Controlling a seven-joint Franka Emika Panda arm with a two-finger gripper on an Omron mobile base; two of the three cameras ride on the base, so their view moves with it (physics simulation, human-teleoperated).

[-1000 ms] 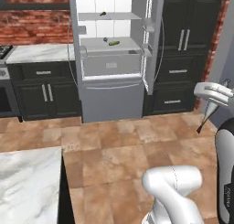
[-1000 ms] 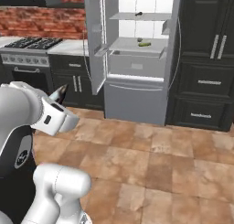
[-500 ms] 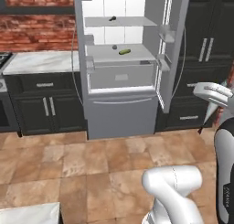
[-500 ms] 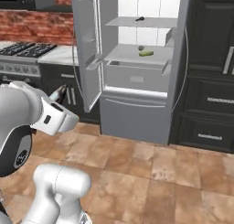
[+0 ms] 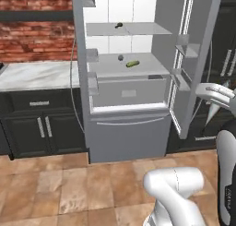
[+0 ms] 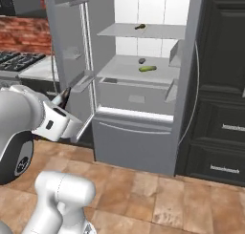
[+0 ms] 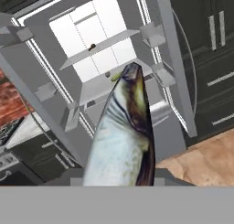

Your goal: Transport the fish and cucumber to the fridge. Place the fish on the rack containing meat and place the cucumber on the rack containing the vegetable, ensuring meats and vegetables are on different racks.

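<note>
Fish [image 7: 123, 136] in closed jaws faces the open fridge [image 5: 129, 128].
Next, apparently: lift toward the meat [image 5: 119, 25] at twelve o'clock, above the cucumber [image 5: 132, 63].

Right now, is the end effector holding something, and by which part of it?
Yes. The end effector is shut on the fish. It grips one end, at the bottom edge of the hand view; the other end points toward the open fridge. Which end, head or tail, cannot be told.

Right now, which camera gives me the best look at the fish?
The hand view: the fish looms large there, markings clear, held by the gripper. In the left base view only its grey tail pokes out; the right base view shows a dark tip.
</note>
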